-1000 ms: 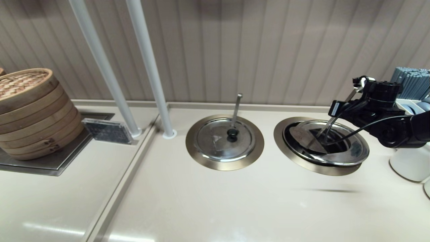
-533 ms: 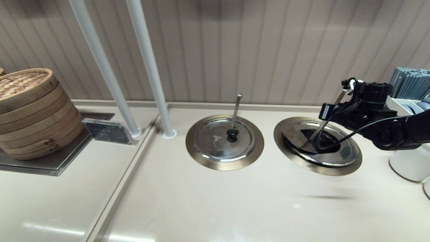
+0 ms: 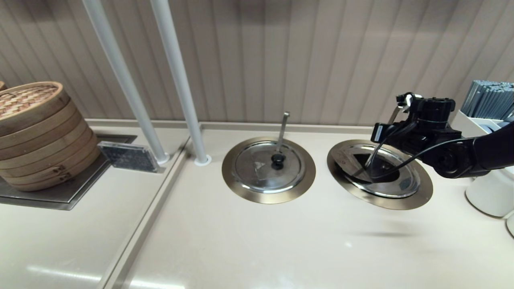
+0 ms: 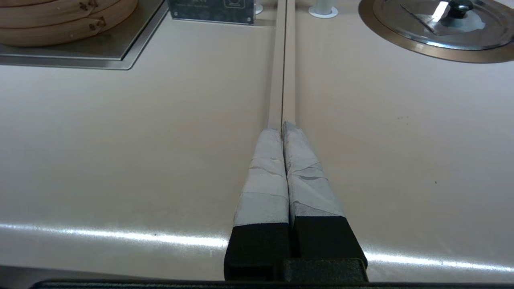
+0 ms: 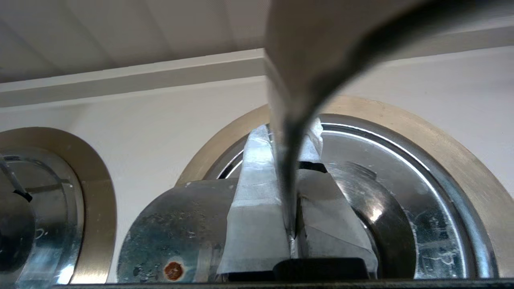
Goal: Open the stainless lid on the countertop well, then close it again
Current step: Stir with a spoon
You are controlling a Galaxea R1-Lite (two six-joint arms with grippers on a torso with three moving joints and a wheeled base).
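Observation:
The stainless lid point(image 3: 397, 186) lies almost flat in the countertop well, inside the bronze flange point(image 3: 377, 203). My right arm point(image 3: 449, 156) reaches over it from the right. In the right wrist view my right gripper point(image 5: 287, 130) is shut over the middle of the lid point(image 5: 401, 180). The ladle handle is held between the taped fingers point(image 5: 257, 188). The slanting ladle handle point(image 3: 392, 115) rises past the wrist and crosses close in front of the wrist camera. My left gripper point(image 4: 283, 126) is shut and empty, low over the bare counter, outside the head view.
The twin lid point(image 3: 261, 168) with the upright ladle handle sits shut to the left. Bamboo steamers point(image 3: 36, 132) stand far left, two white poles point(image 3: 176, 80) behind. A white container point(image 3: 488, 194) and a grey utensil holder point(image 3: 488, 96) crowd the right edge.
My right gripper has moved left and down with the lid. The lid went from tilted and offset over the dark well to nearly flat inside the flange.

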